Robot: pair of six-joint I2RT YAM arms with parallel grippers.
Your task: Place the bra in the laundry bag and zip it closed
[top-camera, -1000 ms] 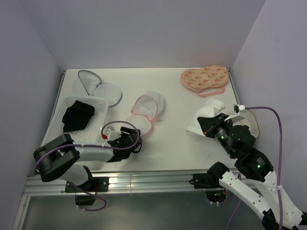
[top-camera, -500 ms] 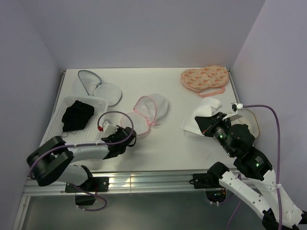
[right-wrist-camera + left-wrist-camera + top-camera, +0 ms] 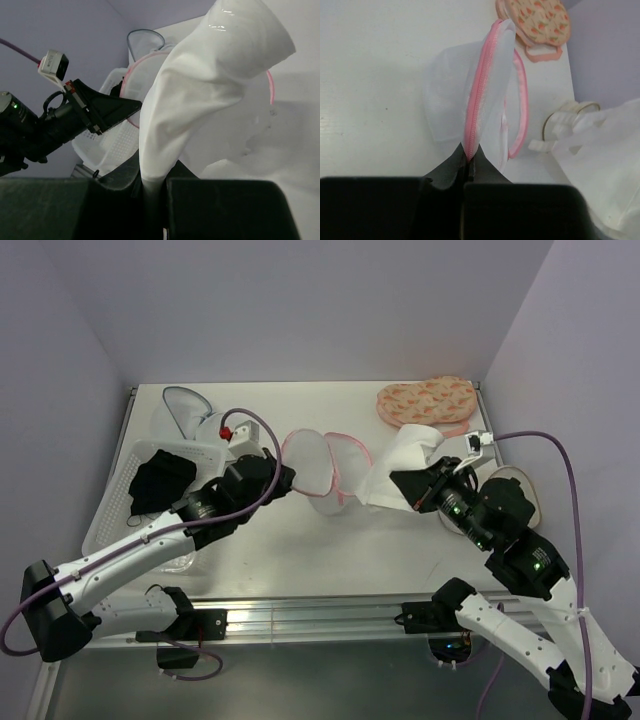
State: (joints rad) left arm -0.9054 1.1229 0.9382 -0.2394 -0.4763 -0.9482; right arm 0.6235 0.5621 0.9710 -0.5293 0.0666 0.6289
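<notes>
The laundry bag (image 3: pixel 315 465), white mesh with pink trim, hangs lifted and partly open above the table's middle. My left gripper (image 3: pixel 284 479) is shut on its pink zipper edge (image 3: pixel 479 95); in the left wrist view the gripper (image 3: pixel 469 157) pinches the trim. A black cloth item lies in the white basket (image 3: pixel 176 447) at the left. My right gripper (image 3: pixel 406 486) is shut on a white soft garment (image 3: pixel 402 460) held just right of the bag. The garment (image 3: pixel 200 85) rises from the right gripper (image 3: pixel 152 182) and hides much of the bag's rim (image 3: pixel 131 75).
An orange patterned pouch (image 3: pixel 425 400) lies at the back right. A white mesh pouch with grey trim (image 3: pixel 185 405) sits at the back left, behind the basket. A pale ring-shaped thing (image 3: pixel 518 495) lies at the right edge. Walls close in on the left, right and back.
My left gripper shut on the bag's pink edge near the front and lifted it up and back toward the middle. The right gripper carried the white garment leftward toward the bag.
</notes>
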